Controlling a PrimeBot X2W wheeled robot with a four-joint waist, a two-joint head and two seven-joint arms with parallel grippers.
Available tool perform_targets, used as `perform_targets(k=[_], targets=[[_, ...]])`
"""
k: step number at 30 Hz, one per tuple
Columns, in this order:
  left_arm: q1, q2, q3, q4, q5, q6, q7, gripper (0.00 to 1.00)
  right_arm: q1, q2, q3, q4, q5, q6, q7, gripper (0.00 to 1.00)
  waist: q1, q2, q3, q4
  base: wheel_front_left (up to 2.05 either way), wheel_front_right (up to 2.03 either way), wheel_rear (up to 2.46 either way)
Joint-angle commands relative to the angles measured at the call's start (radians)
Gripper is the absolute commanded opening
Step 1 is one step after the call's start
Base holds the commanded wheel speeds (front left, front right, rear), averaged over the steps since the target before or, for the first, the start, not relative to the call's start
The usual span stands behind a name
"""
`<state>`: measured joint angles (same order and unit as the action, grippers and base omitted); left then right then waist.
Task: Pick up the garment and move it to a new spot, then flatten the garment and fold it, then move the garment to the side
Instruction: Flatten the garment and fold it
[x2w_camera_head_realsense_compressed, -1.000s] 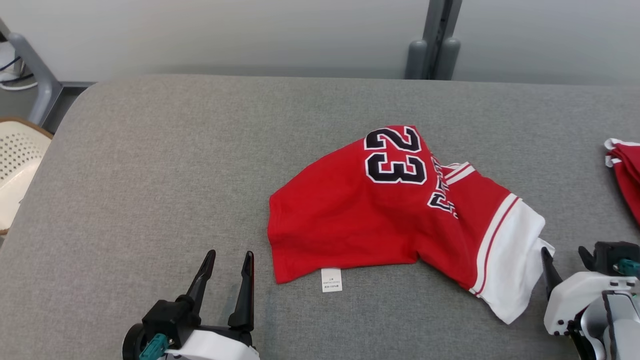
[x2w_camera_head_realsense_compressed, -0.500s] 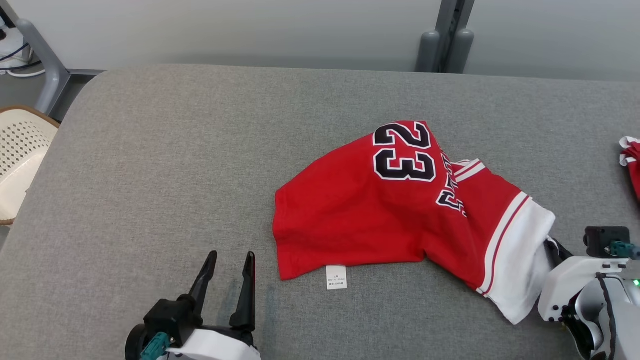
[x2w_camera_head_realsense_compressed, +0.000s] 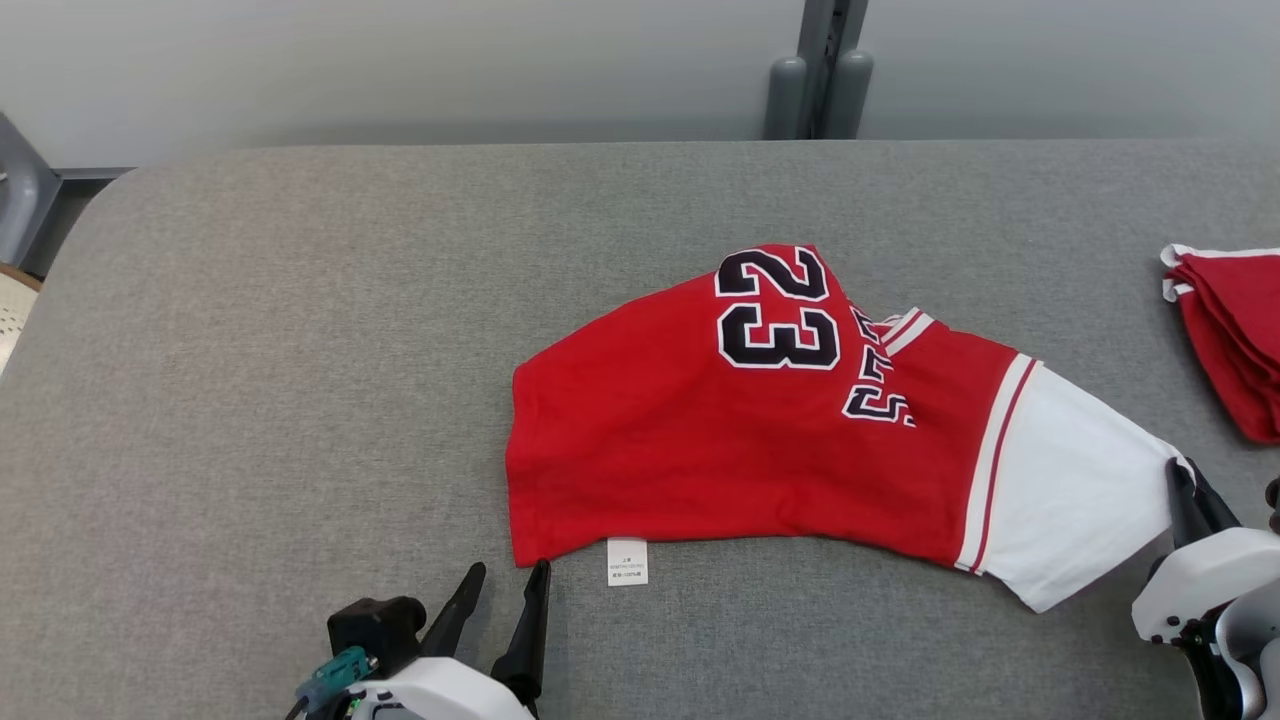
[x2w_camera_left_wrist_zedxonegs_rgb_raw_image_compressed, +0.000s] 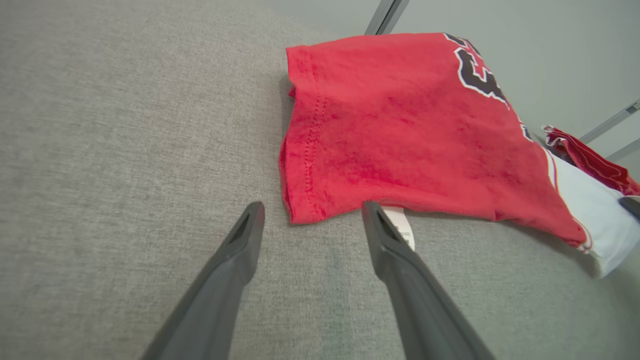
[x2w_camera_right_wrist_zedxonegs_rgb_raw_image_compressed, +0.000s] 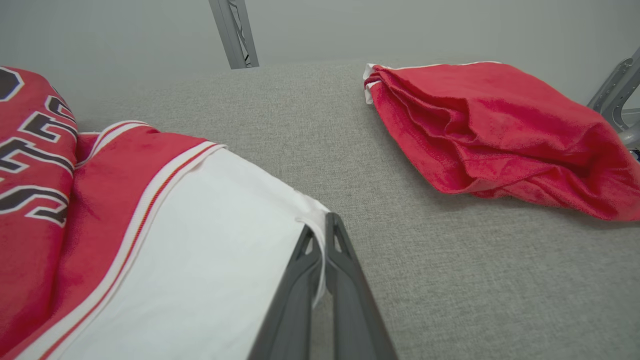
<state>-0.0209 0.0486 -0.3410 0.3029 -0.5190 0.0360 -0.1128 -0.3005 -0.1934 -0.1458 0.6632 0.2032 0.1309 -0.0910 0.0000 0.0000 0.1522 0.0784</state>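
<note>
Where: the garment (x2w_camera_head_realsense_compressed: 700, 440), a red jersey with a white sleeve (x2w_camera_head_realsense_compressed: 1080, 500), lies rumpled mid-table (x2w_camera_head_realsense_compressed: 300, 320)
Handling: light, limp knit; it probably sags and drags, so hems and corners look the best holds
Right end effector (x2w_camera_right_wrist_zedxonegs_rgb_raw_image_compressed: 322, 232): pinched tight on the white sleeve's edge
Left end effector (x2w_camera_head_realsense_compressed: 508, 570): fingers spread wide, just before the near hem corner beside the care label (x2w_camera_head_realsense_compressed: 627, 560)
Free hold: that corner

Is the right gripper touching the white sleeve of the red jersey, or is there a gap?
Touching. The right wrist view shows the right gripper shut on the white sleeve, with the sleeve's corner pinched in the grip.
</note>
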Motion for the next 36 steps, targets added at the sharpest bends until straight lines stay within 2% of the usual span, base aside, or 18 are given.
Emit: perform_targets(k=[1,10,16,17,18,19,20,24,30,36], targets=[[-0.033,0.004,-0.003,0.013,-0.030,0.004,0.007,1.00,0.014,0.002,-0.009,-0.021,0.003,0.000,-0.004,0.00,0.0000,0.0000,0.005,-0.017,0.00,0.00,0.00],[-0.115,0.004,-0.015,0.153,-0.140,0.064,0.032,1.00,0.044,0.042,-0.006,-0.129,-0.008,0.000,0.035,0.00,0.0000,0.0000,0.026,-0.081,0.00,0.00,0.00],[-0.148,0.004,-0.033,0.228,-0.162,0.073,0.040,1.00,0.058,0.052,-0.001,-0.169,-0.002,0.000,0.048,0.00,0.0000,0.0000,0.034,-0.101,0.00,0.00,0.00],[-0.150,0.003,-0.039,0.240,-0.167,0.073,0.050,0.83,0.060,0.051,0.000,-0.174,-0.001,0.000,0.051,0.00,0.0000,0.0000,0.035,-0.103,0.00,0.00,0.00],[-0.153,0.002,-0.047,0.251,-0.171,0.074,0.056,0.52,0.061,0.050,0.000,-0.178,-0.001,0.000,0.052,0.00,0.0000,0.0000,0.036,-0.105,0.00,0.00,0.00],[-0.156,0.000,-0.054,0.260,-0.170,0.076,0.063,0.36,0.061,0.049,0.000,-0.183,-0.001,0.000,0.054,0.00,0.0000,0.0000,0.036,-0.107,0.00,0.00,0.00],[-0.158,-0.001,-0.061,0.267,-0.171,0.075,0.069,0.00,0.061,0.049,-0.001,-0.186,-0.001,0.000,0.054,0.00,0.0000,0.0000,0.037,-0.108,0.00,0.00,0.00],[-0.163,-0.002,-0.092,0.276,-0.173,0.049,0.088,0.00,0.062,0.051,-0.002,-0.202,-0.002,0.000,0.056,0.00,0.0000,0.0000,0.034,-0.109,0.00,0.00,0.00],[-0.175,0.006,-0.076,0.204,-0.184,0.032,0.021,0.00,0.061,0.053,0.003,-0.226,0.023,0.000,0.037,0.00,0.0000,0.0000,0.018,-0.099,0.00,0.00,0.00],[-0.162,0.011,-0.030,0.037,-0.247,-0.031,-0.042,0.00,0.071,0.073,-0.002,-0.339,0.199,0.000,0.046,0.00,0.0000,0.0000,-0.022,-0.087,0.00,0.00,0.00]])
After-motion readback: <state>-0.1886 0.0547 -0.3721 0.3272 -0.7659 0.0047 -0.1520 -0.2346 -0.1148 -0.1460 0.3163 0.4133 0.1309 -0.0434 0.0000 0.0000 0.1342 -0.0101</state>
